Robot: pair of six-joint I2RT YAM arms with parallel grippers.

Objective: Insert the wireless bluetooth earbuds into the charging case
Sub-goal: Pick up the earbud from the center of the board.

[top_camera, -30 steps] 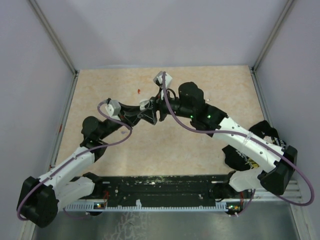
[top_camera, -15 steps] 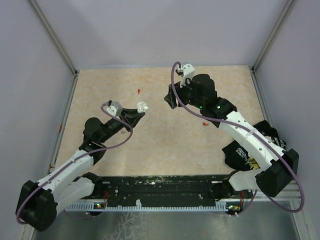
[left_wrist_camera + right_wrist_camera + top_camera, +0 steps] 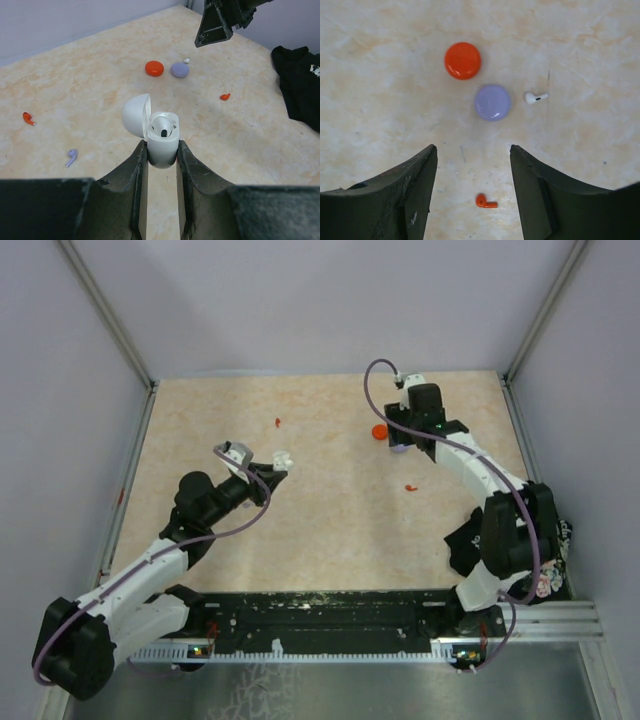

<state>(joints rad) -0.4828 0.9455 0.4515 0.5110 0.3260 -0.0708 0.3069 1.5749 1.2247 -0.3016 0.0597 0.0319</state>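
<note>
**Small white bud, wide jaws, and a disc in the way**

The right gripper (image 3: 472,150) hangs released and empty over the lavender disc (image 3: 492,102), its jaws spread wide. The white earbud (image 3: 536,97) lies just beside that disc, not touching it. The red disc (image 3: 462,60) sits just beside it on the far side from the bud. A red earbud (image 3: 486,202) lies near the lavender disc, on the arm-base side.

Well apart from the lavender disc, toward the left arm, the left gripper (image 3: 161,147) is clenched on the lower body of the white charging case (image 3: 162,135). The case is lifted off the surface with its lid swung open. One socket seems to hold a white bud and the other looks dark and free. A lavender earbud (image 3: 71,157) and a second red earbud (image 3: 29,118) lie farther from the lavender disc than the case does.

The risks, as I judge them:
- Jaws this wide could catch the lavender disc along with the bud, or flick the bud away.
- The bud is tiny and smooth, so a pinch off its middle may squirt it out.
- Pressing a bud into the raised case could twist the case in its narrow grip.

The tabletop (image 3: 200,420) is pale beige and marbled, hard and slick-looking. Plain grey-lilac walls (image 3: 320,300) with metal posts (image 3: 110,320) close it in. A black cloth (image 3: 300,85) lies well apart from the lavender disc.
</note>
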